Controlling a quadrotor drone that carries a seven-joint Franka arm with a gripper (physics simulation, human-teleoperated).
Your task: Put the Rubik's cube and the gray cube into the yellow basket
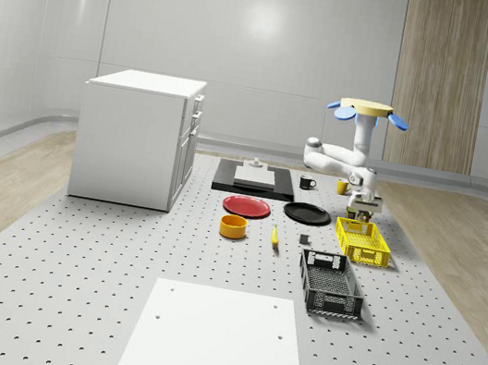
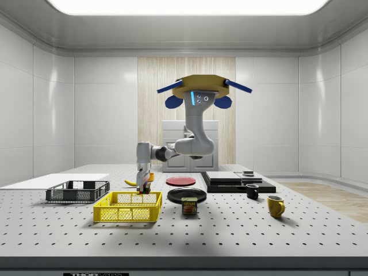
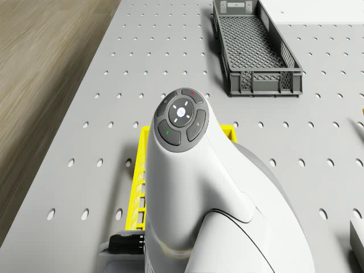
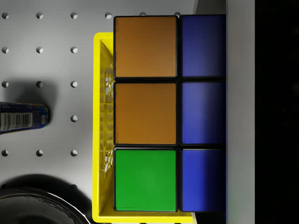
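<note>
You had the blue-rotored drone (image 2: pixel 198 92) hovering beside the yellow plastic mesh basket (image 2: pixel 127 207) on the perforated grey counter (image 1: pixel 68 284), its white arm bent down over that basket. The fingers (image 2: pixel 144 187) were clenched on the multicoloured Rubik's cube (image 4: pixel 161 112), held just above the basket's far end, so I judge the first placing was nearly done. The gray cube could be seen. The black mesh crate (image 1: pixel 330 284) looked empty.

Rubik's cube (image 4: pixel 163 112) over yellow basket (image 4: pixel 100 130)
</note>
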